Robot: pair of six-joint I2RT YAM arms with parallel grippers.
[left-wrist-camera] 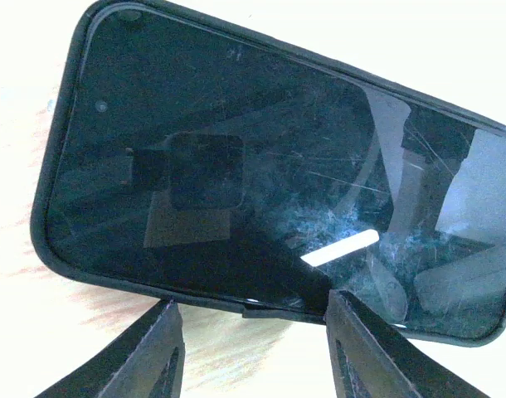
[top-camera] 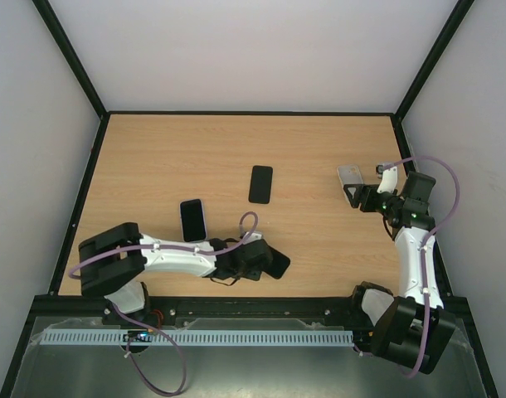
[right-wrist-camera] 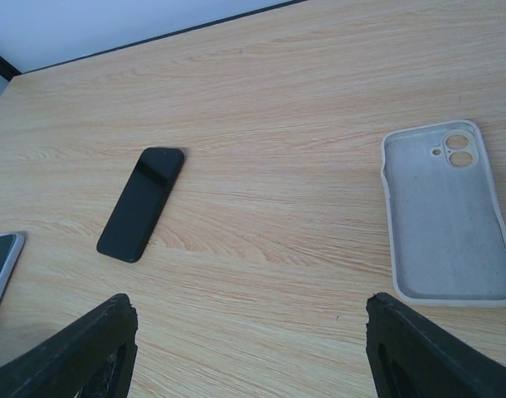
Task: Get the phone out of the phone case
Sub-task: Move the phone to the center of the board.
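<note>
Your left end effector (top-camera: 265,261) sits low over the desk (top-camera: 153,157) near its front edge in the top view, right at the phone (top-camera: 278,265), a black slab I take to be the one that belongs to the shell. Across the desk, your right end effector (top-camera: 357,195) hovers just beside the phone case (top-camera: 349,175), which lies pale and flat on the wood. Two others lie on the desk: a plain black handset (top-camera: 260,184) mid-desk and a pale-edged handset (top-camera: 192,220) nearer the left arm.

Over to the left wrist: the phone fills the frame, screen up, scratched, flat on the desk. Both fingers (left-wrist-camera: 166,348) stand apart at its near long edge with nothing clamped between them, so call that end effector released. Whether the tips touch the rim, I cannot tell. By my reading, that spot on the edge suits a nudge or a pinch of the side.

Right wrist: the jaws are spread wide and empty above bare wood. The phone case lies off to the right, hollow side up, camera cut-outs showing, nothing inside. So the separation looks done to me. Case on one side and phone on the other gives each of your arms its own room.
</note>
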